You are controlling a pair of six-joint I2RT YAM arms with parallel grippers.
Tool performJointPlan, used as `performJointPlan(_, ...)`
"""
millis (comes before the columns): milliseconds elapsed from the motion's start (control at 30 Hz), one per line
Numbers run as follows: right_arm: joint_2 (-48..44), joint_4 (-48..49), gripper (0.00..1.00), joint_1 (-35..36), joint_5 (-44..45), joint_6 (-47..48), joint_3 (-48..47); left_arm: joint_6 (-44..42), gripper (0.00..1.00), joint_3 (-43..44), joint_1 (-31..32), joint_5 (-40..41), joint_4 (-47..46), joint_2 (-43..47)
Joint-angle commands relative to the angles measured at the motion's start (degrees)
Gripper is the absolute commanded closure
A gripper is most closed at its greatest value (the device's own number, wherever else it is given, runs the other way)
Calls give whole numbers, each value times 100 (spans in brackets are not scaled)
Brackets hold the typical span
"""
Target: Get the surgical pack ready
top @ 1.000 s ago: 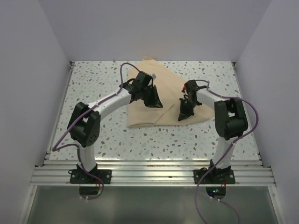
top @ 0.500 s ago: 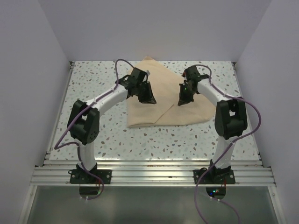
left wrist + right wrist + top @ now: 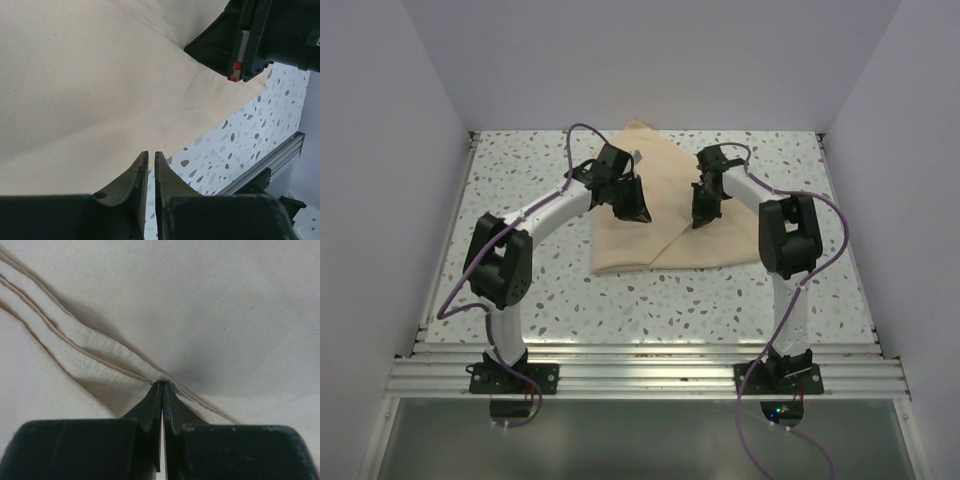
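The surgical pack (image 3: 632, 248) is a tan cloth lying part-folded at the back middle of the table, with a fold line running down its centre. My left gripper (image 3: 634, 208) hovers over its left part; in the left wrist view (image 3: 148, 152) the jaws are shut and empty, above the cloth's (image 3: 75, 75) near edge. My right gripper (image 3: 702, 216) is over the right part. In the right wrist view (image 3: 162, 383) the jaws are shut, their tips touching the cloth's folded edge (image 3: 90, 347). The right gripper also shows in the left wrist view (image 3: 250, 35).
The speckled table (image 3: 520, 180) is boxed in by white walls at left, right and back. An aluminium rail (image 3: 650, 375) runs along the near edge by the arm bases. Purple cables loop off both arms.
My right gripper has moved toward the back and a little left over the cloth. My left gripper has shifted slightly back and left.
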State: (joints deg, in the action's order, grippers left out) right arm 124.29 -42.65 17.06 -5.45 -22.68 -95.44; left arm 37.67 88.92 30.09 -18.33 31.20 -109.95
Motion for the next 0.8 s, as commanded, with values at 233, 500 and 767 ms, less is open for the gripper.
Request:
performJointPlan(233,210,-577,100,105,615,149,-1196,-322,86,125,-240,-171,-35,325)
performJointPlan(500,516,-481,100,113,686,123,-1758,-278,85,169,-372,-321,-62,351)
performJointPlan(767,1360,-445,100,131,450,35,-1995,-269,84,55,-381,-329,-53,501)
